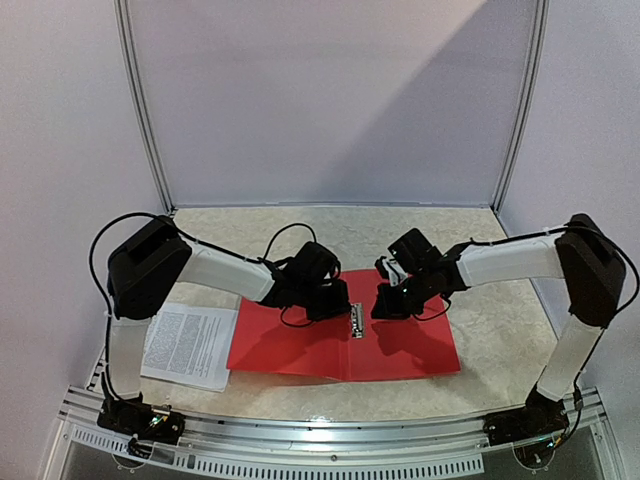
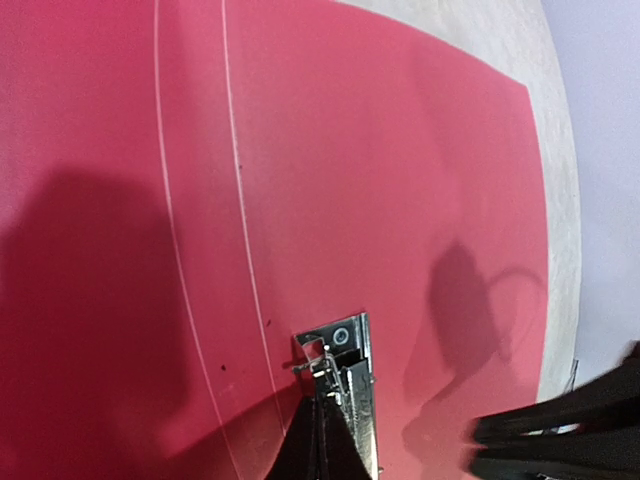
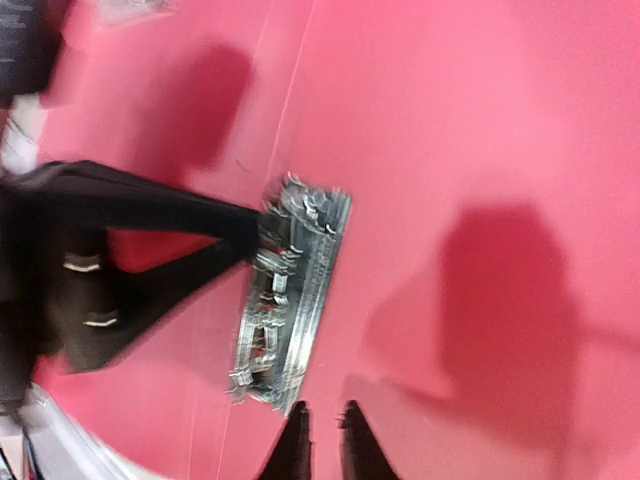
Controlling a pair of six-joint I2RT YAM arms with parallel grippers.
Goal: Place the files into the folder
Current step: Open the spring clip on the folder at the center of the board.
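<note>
The red folder (image 1: 300, 350) lies open and flat on the table, with its metal clip (image 1: 356, 320) at the spine. The files (image 1: 190, 345), white printed sheets, lie on the table left of the folder. My left gripper (image 1: 340, 300) is over the clip; in the left wrist view its tips (image 2: 325, 400) are pressed together on the clip's wire lever (image 2: 322, 362). My right gripper (image 1: 385, 302) hovers just right of the clip. In the right wrist view it (image 3: 323, 418) stands a narrow gap apart, empty, beside the clip (image 3: 290, 290) over the red cover (image 3: 450, 120).
The marbled tabletop (image 1: 500, 310) is bounded by a white back wall and metal frame posts (image 1: 145, 110). An aluminium rail (image 1: 330, 430) runs along the near edge, with both arm bases on it. The left arm's fingers (image 3: 150, 210) cross the right wrist view.
</note>
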